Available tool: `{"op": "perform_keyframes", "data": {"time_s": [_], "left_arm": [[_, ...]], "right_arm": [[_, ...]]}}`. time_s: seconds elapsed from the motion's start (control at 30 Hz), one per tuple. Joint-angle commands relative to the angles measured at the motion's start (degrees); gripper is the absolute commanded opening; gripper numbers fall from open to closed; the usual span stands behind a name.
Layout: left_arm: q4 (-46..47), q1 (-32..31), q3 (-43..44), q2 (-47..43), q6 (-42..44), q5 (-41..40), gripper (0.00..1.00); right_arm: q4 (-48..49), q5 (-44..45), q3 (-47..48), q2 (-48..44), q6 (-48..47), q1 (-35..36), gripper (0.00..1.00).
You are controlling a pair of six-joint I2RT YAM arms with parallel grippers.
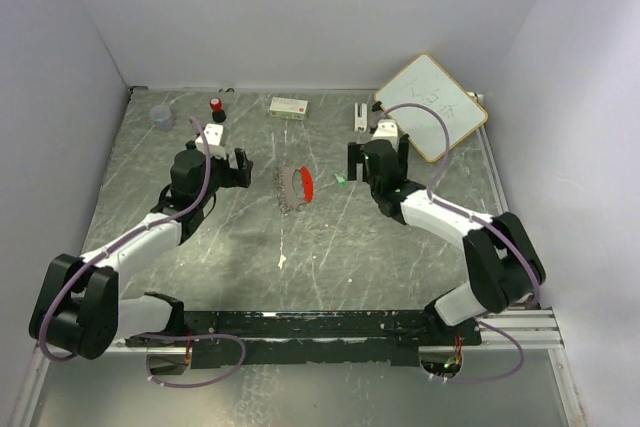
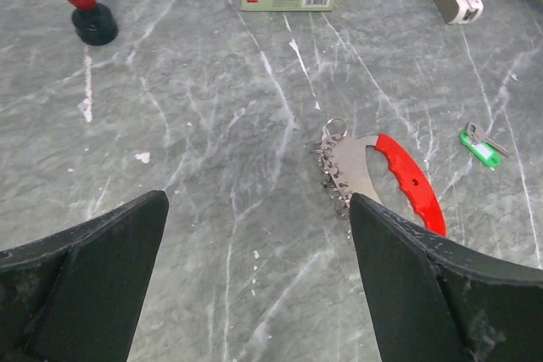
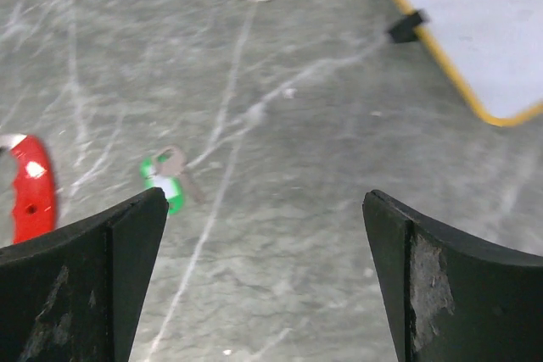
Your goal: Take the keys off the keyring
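Observation:
The keyring [image 1: 289,188] is a silver-grey ring with a chain-like bunch, lying mid-table. In the left wrist view the keyring [image 2: 335,167] touches the metal blade of the curved red-handled tool [image 2: 413,182]. The red-handled tool also shows in the top view [image 1: 308,184]. The small green key [image 1: 341,179] lies apart to its right, and shows in the left wrist view [image 2: 481,146] and the right wrist view [image 3: 163,180]. My left gripper [image 1: 241,165] [image 2: 259,201] is open and empty, left of the keyring. My right gripper [image 1: 357,160] [image 3: 265,197] is open and empty, right of the green key.
A red-handled stamp [image 1: 216,105], a grey cup [image 1: 162,117], a small box [image 1: 289,106] and a white device [image 1: 360,115] stand along the back. A whiteboard [image 1: 432,105] lies at the back right, with a black clip [image 3: 405,25] at its edge.

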Motion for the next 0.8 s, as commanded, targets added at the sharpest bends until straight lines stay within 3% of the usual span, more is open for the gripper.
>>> {"op": "perform_keyframes", "data": {"time_s": [0.0, 0.27, 0.53, 0.77], "left_arm": [[-0.10, 0.04, -1.53, -4.01, 1.06, -5.07, 1.00], [3.64, 0.13, -8.46, -10.21, 0.48, -8.99, 1.00], [3.57, 0.13, -10.56, -10.21, 1.17, -8.20, 1.00], [4.77, 0.13, -12.00, -12.27, 1.52, -9.01, 1.00]], "right_arm": [[3.29, 15.90, -3.39, -7.49, 1.24, -0.10, 1.00], [0.03, 35.29, -6.75, -20.86, 1.17, -0.01, 1.00], [2.77, 42.86, -11.15, -29.11, 1.66, 0.04, 1.00], [3.77, 44.36, -12.19, -28.70, 1.28, 0.03, 1.00]]}}
